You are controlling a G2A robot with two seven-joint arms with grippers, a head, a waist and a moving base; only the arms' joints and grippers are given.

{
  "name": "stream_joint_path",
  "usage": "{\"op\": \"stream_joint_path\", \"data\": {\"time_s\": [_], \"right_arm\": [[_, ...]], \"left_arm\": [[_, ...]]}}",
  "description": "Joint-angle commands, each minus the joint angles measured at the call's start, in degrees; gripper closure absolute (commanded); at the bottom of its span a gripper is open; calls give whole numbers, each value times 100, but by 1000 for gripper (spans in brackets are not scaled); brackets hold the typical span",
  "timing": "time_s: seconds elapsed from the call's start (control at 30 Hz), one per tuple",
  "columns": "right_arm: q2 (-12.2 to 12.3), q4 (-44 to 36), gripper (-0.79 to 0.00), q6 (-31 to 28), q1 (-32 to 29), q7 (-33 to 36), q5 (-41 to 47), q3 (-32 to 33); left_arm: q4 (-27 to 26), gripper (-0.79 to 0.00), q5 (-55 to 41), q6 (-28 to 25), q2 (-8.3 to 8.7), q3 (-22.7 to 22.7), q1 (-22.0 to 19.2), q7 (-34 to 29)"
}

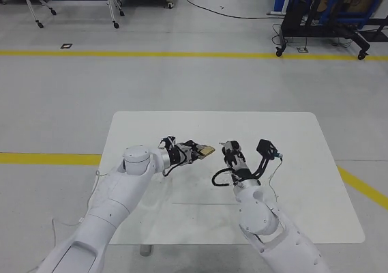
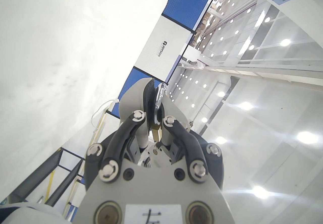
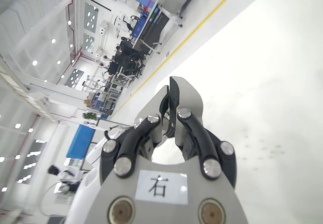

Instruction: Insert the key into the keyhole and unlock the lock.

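Above the middle of the white table [image 1: 303, 205], my left gripper [image 1: 195, 151] is shut on a brass padlock [image 1: 207, 149]. In the left wrist view the gripper [image 2: 157, 93] clamps the lock's silver shackle [image 2: 160, 92], and the brass body [image 2: 156, 134] sits back toward the palm. My right gripper [image 1: 229, 147] is just to the right of the lock, a small gap away, pointing toward the table's far edge. In the right wrist view this gripper [image 3: 169, 92] is shut on a thin dark piece, apparently the key [image 3: 168, 130]. The key's blade is hidden.
Bare tabletop [image 1: 180, 130] surrounds both arms. A black cable [image 1: 222, 176] loops off the right wrist. Yellow floor lines [image 1: 180, 53] and a dark wheeled cart [image 1: 323, 31] lie far beyond the table.
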Motion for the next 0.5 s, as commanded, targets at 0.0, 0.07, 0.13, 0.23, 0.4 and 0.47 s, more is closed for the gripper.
{"op": "stream_joint_path", "data": {"time_s": [0.0, 0.07, 0.13, 0.23, 0.4, 0.47], "right_arm": [[-32, 108, 0, -197, 4, -135, -71, -99], [-57, 312, 0, -332, 45, -274, -257, -146], [-81, 446, 0, -449, 98, -298, -410, -198], [-79, 648, 0, -679, 142, -257, -937, -270], [-107, 757, 0, -625, 138, -331, -1495, -329], [-121, 796, 0, -578, 135, -330, -1675, -349]], "left_arm": [[61, 0, 16, 71, -13, 55, -39, -54], [120, 0, 15, 81, -29, 93, -74, -76], [178, 0, -30, 95, -42, 107, -103, -107], [281, 0, -185, 116, -63, 79, -134, -118], [375, 0, -234, 87, -91, 100, -191, -98], [409, 0, -265, 67, -100, 94, -208, -68]]}}
